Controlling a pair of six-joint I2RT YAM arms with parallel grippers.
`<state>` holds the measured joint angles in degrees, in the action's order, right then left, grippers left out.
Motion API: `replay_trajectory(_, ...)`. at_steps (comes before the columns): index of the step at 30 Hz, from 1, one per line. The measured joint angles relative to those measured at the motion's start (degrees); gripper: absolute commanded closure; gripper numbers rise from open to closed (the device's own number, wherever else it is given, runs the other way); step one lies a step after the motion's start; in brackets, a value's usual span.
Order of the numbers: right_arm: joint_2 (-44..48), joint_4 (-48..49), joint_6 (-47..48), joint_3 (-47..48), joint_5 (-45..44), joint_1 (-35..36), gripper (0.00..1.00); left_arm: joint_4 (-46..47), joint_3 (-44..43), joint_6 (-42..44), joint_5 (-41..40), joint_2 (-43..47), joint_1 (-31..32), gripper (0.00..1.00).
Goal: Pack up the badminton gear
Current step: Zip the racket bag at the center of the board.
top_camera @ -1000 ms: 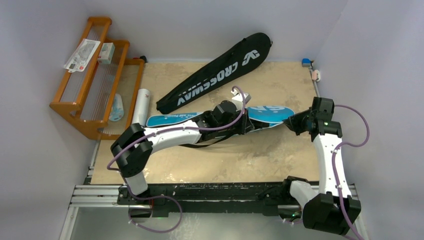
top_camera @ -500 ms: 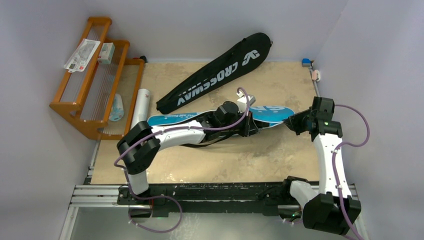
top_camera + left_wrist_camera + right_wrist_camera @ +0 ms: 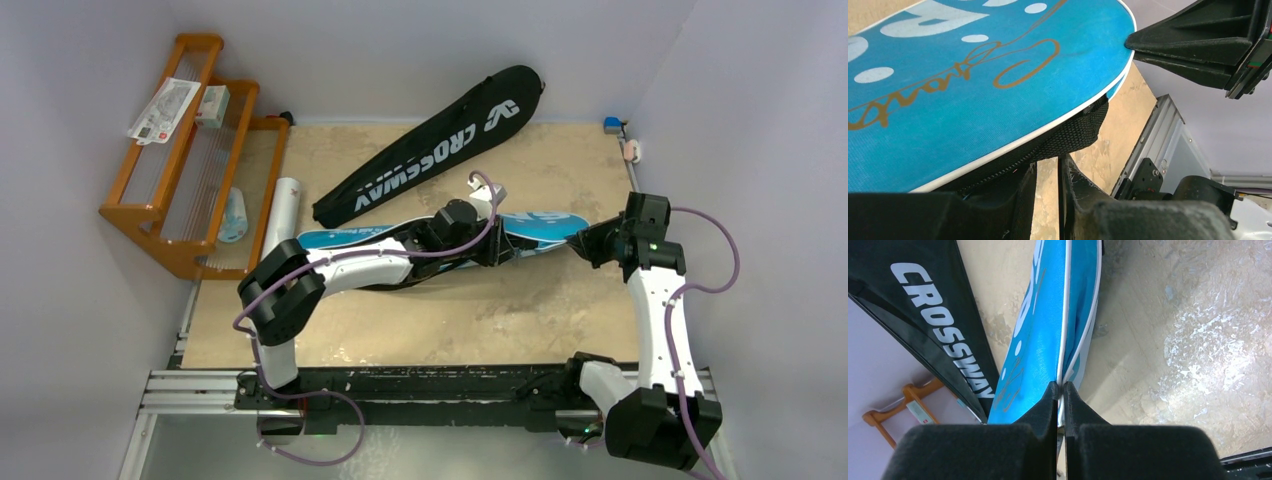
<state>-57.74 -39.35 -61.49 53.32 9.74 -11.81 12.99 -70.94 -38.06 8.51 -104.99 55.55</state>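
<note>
The blue "SPORT" cover (image 3: 545, 220) lies across the middle of the table, its wide end to the right. My right gripper (image 3: 583, 238) is shut on that end's white-piped rim (image 3: 1064, 340), jaws pinched together. My left gripper (image 3: 503, 250) is at the cover's near edge. Its jaws stand almost together with a thin slit, tips (image 3: 1048, 162) at the black zip edge under a webbing tab (image 3: 1073, 135). The black "CROSSWAY" cover (image 3: 430, 150) lies diagonally behind. The white tube (image 3: 283, 210) lies at the left. No racket or shuttlecock shows.
The orange wooden rack (image 3: 135, 165) stands at the far left with packets and a small box on it; a light-blue item (image 3: 235, 215) lies against it. Two small objects (image 3: 620, 135) sit at the far right corner. Walls close in on three sides.
My left gripper has shifted only slightly along the blue cover's near edge. The right arm has kept its hold and barely moved.
</note>
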Motion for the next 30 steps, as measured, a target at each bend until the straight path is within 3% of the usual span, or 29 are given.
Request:
replay_trajectory(6,0.0,0.6,0.0,0.0,0.3,-0.1,1.00,-0.3,-1.6,2.0,-1.2,0.0,0.0,0.72)
replay_trajectory(19,-0.1,1.2,0.0,0.0,0.5,-0.2,1.00,-2.0,-3.5,8.4,-5.4,0.0,0.1,0.72)
replay_trajectory(30,-0.2,1.6,0.0,0.0,0.5,-0.2,1.00,-0.9,-4.9,7.6,0.8,-2.1,0.0,0.68)
